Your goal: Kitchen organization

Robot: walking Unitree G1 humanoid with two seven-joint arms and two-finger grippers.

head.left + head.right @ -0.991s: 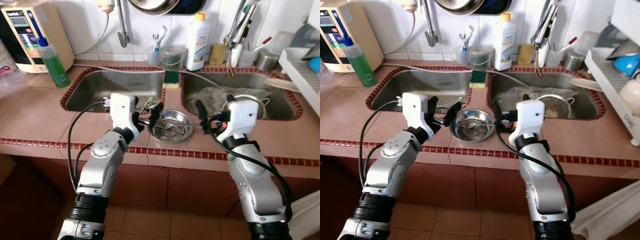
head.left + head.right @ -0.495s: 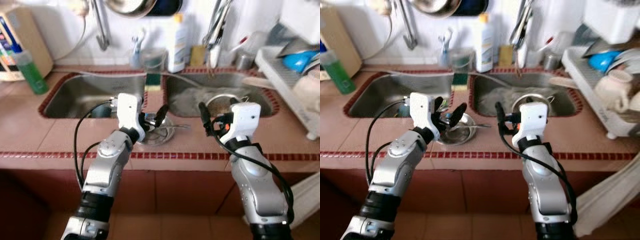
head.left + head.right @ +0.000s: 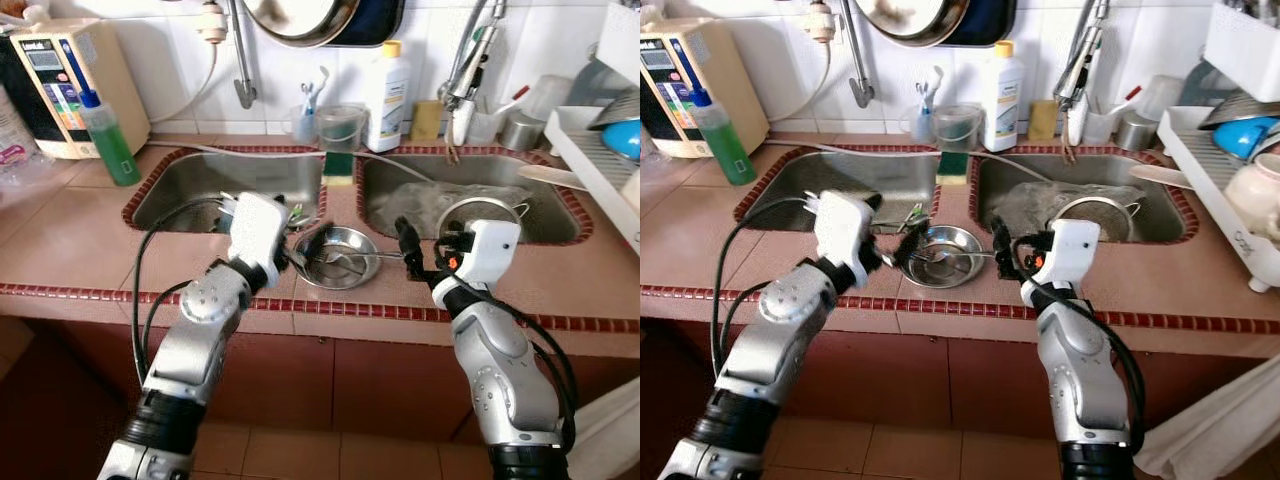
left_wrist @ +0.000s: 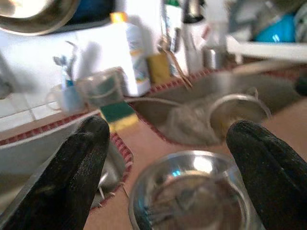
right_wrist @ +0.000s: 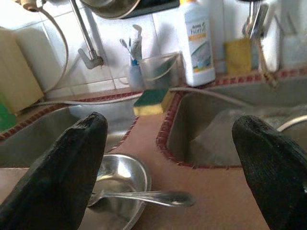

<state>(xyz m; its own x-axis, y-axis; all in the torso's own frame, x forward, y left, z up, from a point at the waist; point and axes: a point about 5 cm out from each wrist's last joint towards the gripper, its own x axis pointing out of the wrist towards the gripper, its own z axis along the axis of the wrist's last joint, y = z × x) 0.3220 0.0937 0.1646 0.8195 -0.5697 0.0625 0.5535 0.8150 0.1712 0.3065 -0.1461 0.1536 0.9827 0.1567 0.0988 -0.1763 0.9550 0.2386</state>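
One steel bowl (image 3: 338,257) is set on the counter (image 3: 80,230) between two sinks | one spoon (image 5: 144,196) lies crosswise, handle toward right gripper (image 3: 405,245) | both grippers (left gripper (image 3: 305,243) included) are spread wide, empty.

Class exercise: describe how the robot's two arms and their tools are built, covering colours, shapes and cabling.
Both arms are silver metal with black elbow joints and white box-shaped wrist housings. Loose black cables loop along each. The left tool and right tool each have two long black fingers with rounded tips. An orange mark sits beside the right housing.

silver arms | white wrist boxes | blk cables | blk fingers (image 5: 62,177)
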